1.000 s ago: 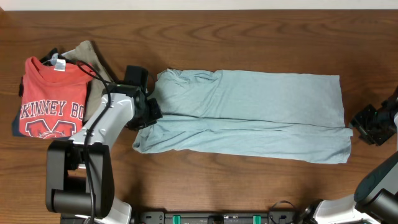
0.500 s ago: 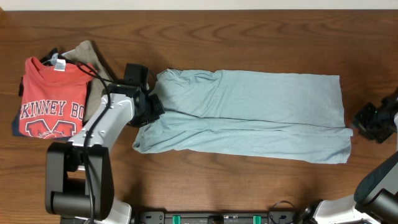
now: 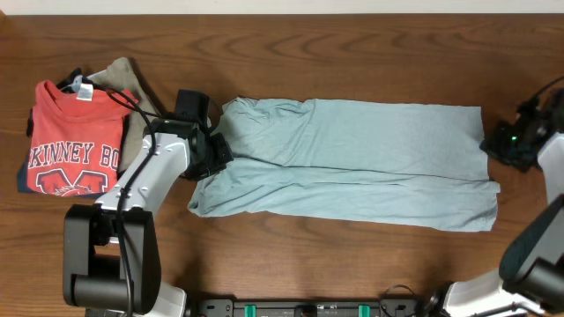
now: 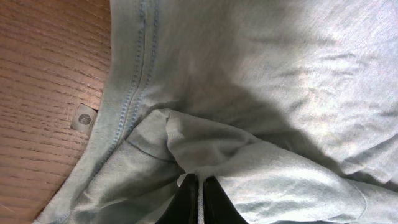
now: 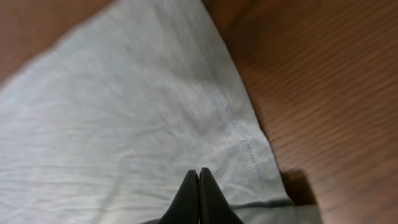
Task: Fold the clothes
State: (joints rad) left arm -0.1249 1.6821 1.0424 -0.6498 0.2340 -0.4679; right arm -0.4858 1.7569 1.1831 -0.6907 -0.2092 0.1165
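Right end effector (image 3: pixel 509 141) moved up beside the pale blue-grey garment (image 3: pixel 352 158) hem, pressed together; left end effector (image 3: pixel 214 151) pinches its far end. Lengthwise fold looks only partly done; crosswise folds remain.

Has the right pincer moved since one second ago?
Yes. The right pincer went up the overhead picture, along the right edge of the pale blue garment, toward its far corner.

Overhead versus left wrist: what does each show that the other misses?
Only overhead: the red T-shirt and olive-tan garment at far left, and the right gripper by the cloth's other end. Only left wrist: a small grey tag at the stitched edge. Both: the pale blue-grey garment, a fold of it pinched in the left gripper.
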